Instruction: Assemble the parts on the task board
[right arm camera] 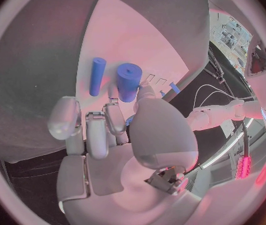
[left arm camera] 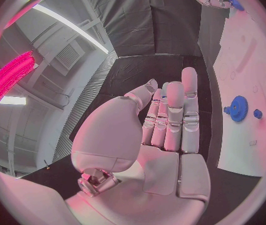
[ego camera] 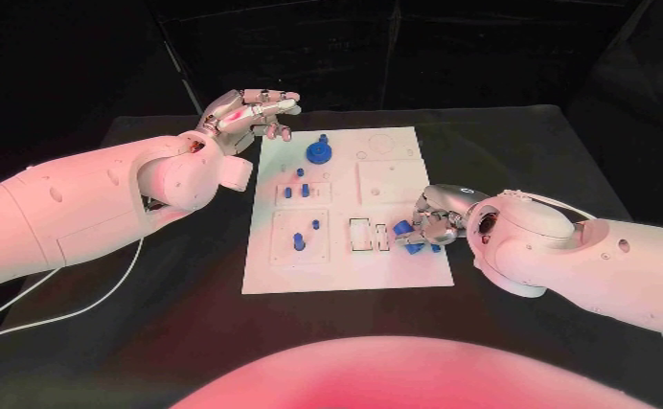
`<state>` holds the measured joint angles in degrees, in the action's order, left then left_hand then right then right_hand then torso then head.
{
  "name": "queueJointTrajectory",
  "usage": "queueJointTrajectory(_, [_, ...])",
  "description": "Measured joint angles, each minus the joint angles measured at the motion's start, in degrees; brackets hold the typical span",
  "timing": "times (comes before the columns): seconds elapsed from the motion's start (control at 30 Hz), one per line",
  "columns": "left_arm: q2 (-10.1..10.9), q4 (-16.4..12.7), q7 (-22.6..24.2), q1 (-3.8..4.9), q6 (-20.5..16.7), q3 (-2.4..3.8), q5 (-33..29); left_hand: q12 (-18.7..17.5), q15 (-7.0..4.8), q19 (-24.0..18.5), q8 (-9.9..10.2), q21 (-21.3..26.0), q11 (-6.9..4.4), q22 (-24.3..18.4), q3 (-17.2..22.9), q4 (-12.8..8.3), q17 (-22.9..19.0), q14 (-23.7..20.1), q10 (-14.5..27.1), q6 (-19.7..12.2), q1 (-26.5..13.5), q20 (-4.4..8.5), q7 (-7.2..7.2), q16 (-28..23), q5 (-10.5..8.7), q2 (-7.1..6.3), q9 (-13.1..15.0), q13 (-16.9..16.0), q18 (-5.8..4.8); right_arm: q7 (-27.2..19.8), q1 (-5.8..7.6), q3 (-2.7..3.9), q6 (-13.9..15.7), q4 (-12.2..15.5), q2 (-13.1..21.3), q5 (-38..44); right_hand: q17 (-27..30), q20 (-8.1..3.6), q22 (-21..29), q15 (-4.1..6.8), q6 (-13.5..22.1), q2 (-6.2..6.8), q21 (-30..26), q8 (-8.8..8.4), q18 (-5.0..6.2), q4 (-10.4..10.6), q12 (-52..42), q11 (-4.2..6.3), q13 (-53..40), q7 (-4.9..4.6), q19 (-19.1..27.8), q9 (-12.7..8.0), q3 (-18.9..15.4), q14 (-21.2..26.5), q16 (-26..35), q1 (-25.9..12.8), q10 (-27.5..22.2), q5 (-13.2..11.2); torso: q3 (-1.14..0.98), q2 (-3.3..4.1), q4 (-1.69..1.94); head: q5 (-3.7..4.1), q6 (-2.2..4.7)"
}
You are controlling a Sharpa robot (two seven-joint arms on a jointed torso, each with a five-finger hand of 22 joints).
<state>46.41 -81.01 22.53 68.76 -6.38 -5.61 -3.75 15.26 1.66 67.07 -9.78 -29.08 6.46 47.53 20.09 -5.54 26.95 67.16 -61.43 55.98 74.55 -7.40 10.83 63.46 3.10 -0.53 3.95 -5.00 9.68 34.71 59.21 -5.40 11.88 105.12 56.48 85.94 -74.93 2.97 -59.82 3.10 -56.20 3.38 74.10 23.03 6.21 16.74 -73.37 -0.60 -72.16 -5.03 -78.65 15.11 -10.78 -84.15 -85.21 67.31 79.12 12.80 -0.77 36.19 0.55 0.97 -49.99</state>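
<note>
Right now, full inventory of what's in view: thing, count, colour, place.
black table: one, black, under everything.
white task board: one, white plate, middle of the table.
blue gear-shaped part: one, blue, far end of the board, near the left hand.
small blue peg parts: several, blue, in the board's left-side recesses; exact count unclear.
blue cylinder parts: two, a thin rod and a thick cylinder, on the board's near right, at the right hand.
white cable: two strands, hanging from the left arm.
left hand: silver, above the board's far left corner, holding nothing.
right hand: silver, at the blue cylinder parts; grip unclear.
</note>
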Motion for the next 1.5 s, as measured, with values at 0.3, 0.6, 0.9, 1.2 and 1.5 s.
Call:
queueJointTrajectory(0.3, [0.0, 0.0, -0.2, -0.02, 0.3, 0.00, 0.1, 0.0, 0.00, 0.0, 0.0, 0.0, 0.00, 0.0, 0.0, 0.0, 0.0, 0.0, 0.0, 0.0, 0.0, 0.00, 0.00, 0.0, 0.00, 0.00, 0.0, 0.0, 0.00, 0.1, -0.12, -0.01, -0.1, -0.4, -0.5, 0.6, 0.0, -0.22, -0.2, 0.20, 1.4, -1.94, 0.2, 1.80, 0.00, -0.1, 0.0, 0.00, -0.7, 0.32, -0.2, 3.1, 0.1, 0.2, 0.0, 1.9, 0.0, 6.9, 0.01, -0.10, 0.05, -0.24, 0.00])
queueJointTrajectory(0.6, [0.0, 0.0, -0.3, -0.03, 0.4, -0.01, 0.2, 0.0, 0.00, 0.0, 0.0, 0.0, 0.00, 0.0, 0.0, 0.0, 0.0, 0.0, 0.0, 0.0, 0.0, 0.00, 0.00, 0.0, 0.00, 0.00, 0.0, 0.0, 0.00, 0.1, -0.41, -0.19, 3.4, 2.5, 1.5, 0.6, 0.0, -0.52, -1.5, 0.61, 1.8, -3.11, 1.1, 2.95, 0.00, -0.3, -2.2, 0.92, -2.8, 0.77, -0.5, 5.3, 0.0, 0.2, -0.7, 4.3, 1.8, 15.5, -0.01, -0.12, -0.10, -0.34, 0.18])
queueJointTrajectory(0.9, [0.1, -0.1, -0.4, -0.03, 0.5, -0.01, 0.3, 0.0, 0.00, 0.0, 0.0, 0.0, 0.21, 0.0, 0.0, 0.0, 0.0, 0.0, 0.2, 0.0, 0.0, 0.00, 0.00, 0.0, 0.00, 0.00, 0.0, 0.1, 0.00, 0.1, -0.41, -0.13, 11.0, 5.5, 1.9, -1.4, 0.0, -0.72, -2.0, 0.61, 1.4, -3.19, 1.3, 3.38, 0.00, -0.1, -2.8, 1.02, -2.8, 1.16, -0.7, 6.5, -0.7, 0.2, -1.0, 4.4, 2.3, 16.4, 0.02, -0.13, 0.01, -0.21, 0.38])
queueJointTrajectory(1.2, [0.1, -0.3, -0.4, -0.02, 0.6, -0.01, 0.3, 0.0, 0.00, 0.0, 0.0, 0.0, 0.21, 0.0, 0.0, 0.0, 0.0, 0.0, 0.2, 0.0, 0.0, 0.00, 0.00, 0.0, 0.00, 0.00, 0.0, 0.0, 0.00, 0.0, -0.39, -0.11, 13.6, 3.7, -1.7, -5.0, 0.0, -0.93, -2.2, 1.02, 1.0, -4.48, 1.3, 3.60, 0.00, 0.0, -2.8, 1.23, -2.8, 1.56, -0.9, 7.5, -1.6, 0.2, -1.0, 3.1, 2.5, 13.4, 0.12, -0.12, 0.13, -0.59, 0.45])
queueJointTrajectory(1.5, [0.2, -0.5, -0.4, 0.00, 0.6, -0.01, 0.3, 0.0, 0.00, 0.0, 0.0, 0.0, 0.21, 0.0, 0.0, 0.0, 0.0, 0.0, 0.2, 0.0, 0.0, 0.00, 0.00, 0.0, 0.00, 0.00, 0.0, 0.0, 0.00, 0.1, -0.40, -0.12, 13.3, 1.5, -5.1, -7.2, 0.0, -0.92, -2.2, 1.01, 0.5, -4.82, 1.3, 3.76, 0.00, -0.1, -2.8, 1.43, -2.8, 1.66, -0.9, 8.3, -2.1, 0.2, -1.0, 2.3, 2.7, 11.7, 0.10, -0.03, 0.08, -0.98, 0.61])
